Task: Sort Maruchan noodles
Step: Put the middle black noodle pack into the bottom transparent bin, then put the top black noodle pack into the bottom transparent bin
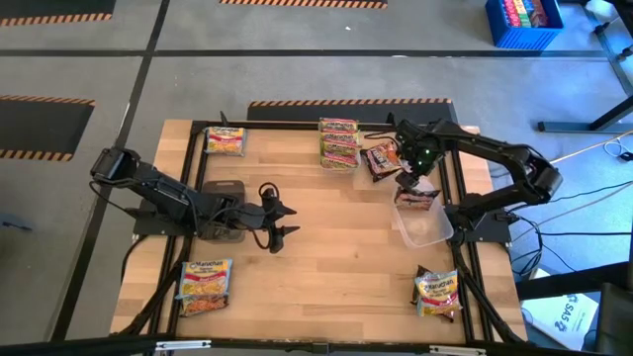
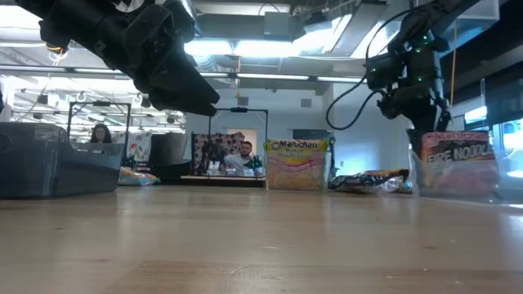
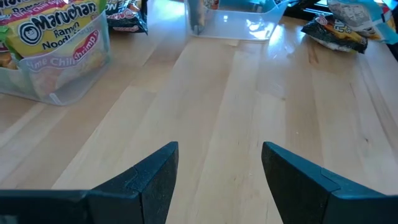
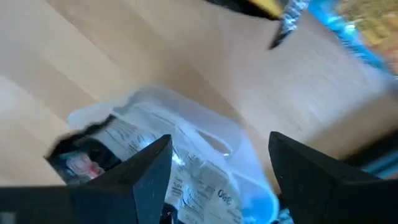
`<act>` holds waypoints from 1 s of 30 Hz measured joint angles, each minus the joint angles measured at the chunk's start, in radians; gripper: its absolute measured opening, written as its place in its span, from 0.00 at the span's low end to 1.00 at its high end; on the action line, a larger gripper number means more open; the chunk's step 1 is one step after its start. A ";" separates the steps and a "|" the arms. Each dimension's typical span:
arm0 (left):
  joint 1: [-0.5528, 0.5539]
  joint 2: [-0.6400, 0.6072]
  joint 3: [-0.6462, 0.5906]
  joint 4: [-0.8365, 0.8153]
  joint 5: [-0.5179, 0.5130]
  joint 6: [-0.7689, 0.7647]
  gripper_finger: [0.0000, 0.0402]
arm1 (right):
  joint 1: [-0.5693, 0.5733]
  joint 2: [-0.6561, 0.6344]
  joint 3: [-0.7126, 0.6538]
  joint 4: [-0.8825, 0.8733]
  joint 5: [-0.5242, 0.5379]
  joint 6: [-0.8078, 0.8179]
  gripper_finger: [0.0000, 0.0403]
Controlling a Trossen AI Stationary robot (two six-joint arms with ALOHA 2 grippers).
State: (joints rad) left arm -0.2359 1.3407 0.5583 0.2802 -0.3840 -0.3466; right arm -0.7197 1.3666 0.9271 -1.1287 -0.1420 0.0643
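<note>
My left arm reaches in from the left side of the bench, its links folded low and stretched toward the middle. My left gripper (image 1: pixel 279 221) hovers above the bench near its centre, fingers spread wide apart with nothing between them; my left wrist view shows both dark fingers (image 3: pixel 152 180) parted over bare wood. In the low view this gripper hangs clear of the surface.

My right arm comes in from the right edge, elbow bent out to the right, forearm running back leftward to the far right part of the bench. My right gripper (image 1: pixel 410 181) points downward there, its fingers (image 4: pixel 137 177) held apart.
</note>
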 joint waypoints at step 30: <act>0.000 0.000 0.000 -0.001 0.000 -0.009 0.56 | 0.054 0.205 -0.020 0.500 0.265 -0.043 0.62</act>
State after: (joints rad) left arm -0.2359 1.3411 0.5583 0.2790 -0.3838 -0.3561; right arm -0.6661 1.5720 0.9066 -0.6284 0.1232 0.0208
